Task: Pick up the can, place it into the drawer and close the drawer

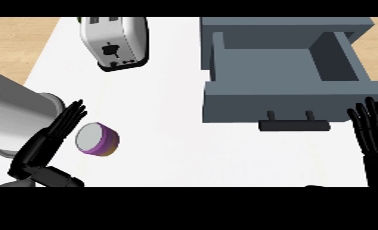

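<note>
Can (pixel 96 139) first: it sits on the white tabletop (pixel 170 124) at the far left of the view, short and purple-walled with a pale top, standing upright so that top faces up. Nothing holds it yet. The left robot hand (pixel 52 136) stands just to its left, fingers straight and spread apart, palm turned toward the can, with the thumb low near the bottom edge. That pose reads as a hand lined up to close round the can from the side; I cannot tell whether the fingers already touch it.

Behind the can, further up the tabletop, a silver toaster (pixel 114 41) stands well apart from everything else and plays no part in the job.

To the right, the grey drawer (pixel 284 74) is pulled out of its cabinet and gaping, its inside bare and its dark handle (pixel 294 124) facing the robot. It is open because the can must go in before it is pushed shut, so the closing step is clearly not yet due.

At the right edge the right robot hand (pixel 365 129) rests with fingers straight and apart, pointing up, just beside the drawer's front corner. From there it is probably well placed to push the front in once the can is inside.
</note>
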